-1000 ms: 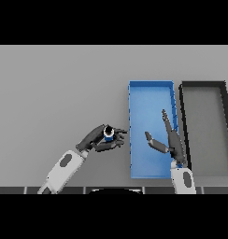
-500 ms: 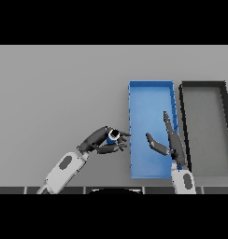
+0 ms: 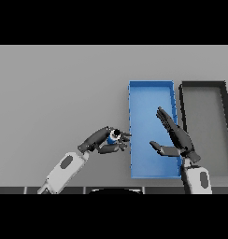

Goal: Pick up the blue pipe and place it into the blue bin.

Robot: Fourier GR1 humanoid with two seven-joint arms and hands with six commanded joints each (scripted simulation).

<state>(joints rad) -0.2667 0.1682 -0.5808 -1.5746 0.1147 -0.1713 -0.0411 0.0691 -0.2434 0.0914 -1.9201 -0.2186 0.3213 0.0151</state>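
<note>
Left hand [image 3: 101, 141] fingers curled around the pipe [image 3: 113, 137], held just beside the blue bin's [image 3: 151, 87] left wall, right hand [image 3: 177, 139] released with straight fingers over the bin, dark bin [image 3: 202, 85] alongside, grey table [image 3: 55, 93]

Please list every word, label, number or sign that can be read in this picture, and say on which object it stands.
None: no readable text anywhere.
Blue bin: plain walls, no label.
Dark bin: plain, no marking.
Blue pipe in the left hand: no print visible.
Right hand and both arms: no lettering or numbers.
Table: bare grey, no sign.
</note>
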